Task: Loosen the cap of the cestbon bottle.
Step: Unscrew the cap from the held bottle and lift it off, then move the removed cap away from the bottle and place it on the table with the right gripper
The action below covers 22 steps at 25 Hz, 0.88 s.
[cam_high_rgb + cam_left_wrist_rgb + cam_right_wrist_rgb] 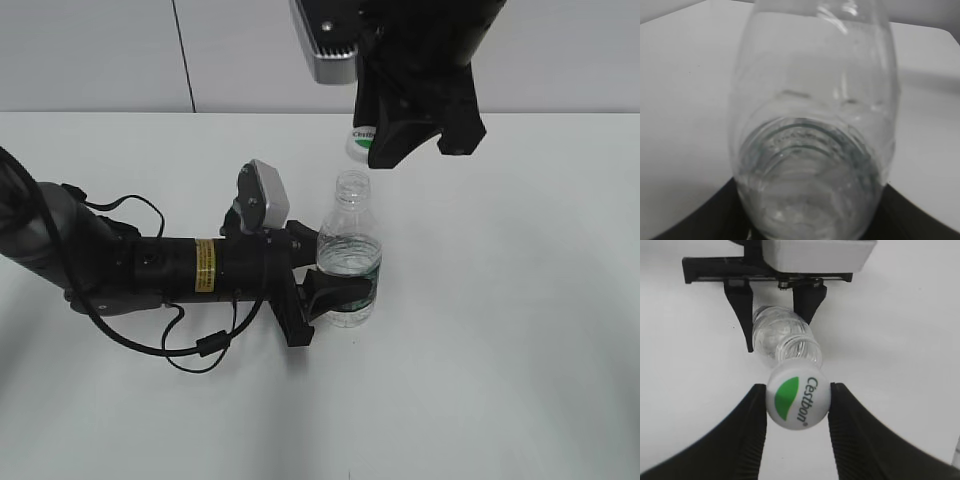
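Note:
The cestbon bottle (350, 250) stands upright on the white table, clear with a dark green label band low down; its neck is open with no cap on it. My left gripper (335, 280) is shut on the bottle's lower body; the bottle fills the left wrist view (812, 150). My right gripper (375, 145) is shut on the cap (359, 141) and holds it a little above the bottle's mouth. In the right wrist view the white cap with a green mark and Cestbon lettering (798, 402) sits between my jaws (798, 405), above the open bottle (785, 340).
The left arm (150, 265) lies along the white table (520, 330) with a loose black cable (205, 350) beneath it. A grey wall runs behind the table's far edge.

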Available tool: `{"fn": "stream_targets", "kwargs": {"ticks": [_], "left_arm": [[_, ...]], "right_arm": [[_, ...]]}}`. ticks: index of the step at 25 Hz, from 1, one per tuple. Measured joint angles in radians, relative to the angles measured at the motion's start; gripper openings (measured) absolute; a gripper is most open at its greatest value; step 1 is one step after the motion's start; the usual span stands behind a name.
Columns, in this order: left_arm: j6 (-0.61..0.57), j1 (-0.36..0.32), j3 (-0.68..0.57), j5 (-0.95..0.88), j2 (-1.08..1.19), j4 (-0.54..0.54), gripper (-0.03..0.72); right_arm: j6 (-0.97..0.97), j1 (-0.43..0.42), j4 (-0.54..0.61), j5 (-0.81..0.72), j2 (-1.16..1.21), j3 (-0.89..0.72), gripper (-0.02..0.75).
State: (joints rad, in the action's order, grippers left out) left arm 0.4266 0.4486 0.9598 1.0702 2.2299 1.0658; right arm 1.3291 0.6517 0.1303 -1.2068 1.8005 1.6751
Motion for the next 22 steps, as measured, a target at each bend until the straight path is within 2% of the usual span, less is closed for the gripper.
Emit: {"fn": "stream_targets", "kwargs": {"ticks": [2,8,11,15,22], "left_arm": [[0.000,0.000,0.000,0.000,0.000,0.000,0.366],[0.000,0.000,0.000,0.000,0.000,0.000,0.366],[0.000,0.000,0.000,0.000,0.000,0.000,0.366],[0.000,0.000,0.000,0.000,0.000,0.000,0.366],[0.000,0.000,0.000,-0.001,0.000,0.000,0.363]], "right_arm": [[-0.152,0.000,0.001,0.000,-0.018,0.000,0.300],[-0.897,0.000,0.003,-0.003,-0.038,0.000,0.300],[-1.127,0.000,0.003,-0.005,-0.038,0.000,0.300],[-1.257,-0.001,-0.003,-0.007,-0.038,0.000,0.300],[-1.277,-0.081,-0.038,-0.008,-0.038,-0.001,0.299]]}}
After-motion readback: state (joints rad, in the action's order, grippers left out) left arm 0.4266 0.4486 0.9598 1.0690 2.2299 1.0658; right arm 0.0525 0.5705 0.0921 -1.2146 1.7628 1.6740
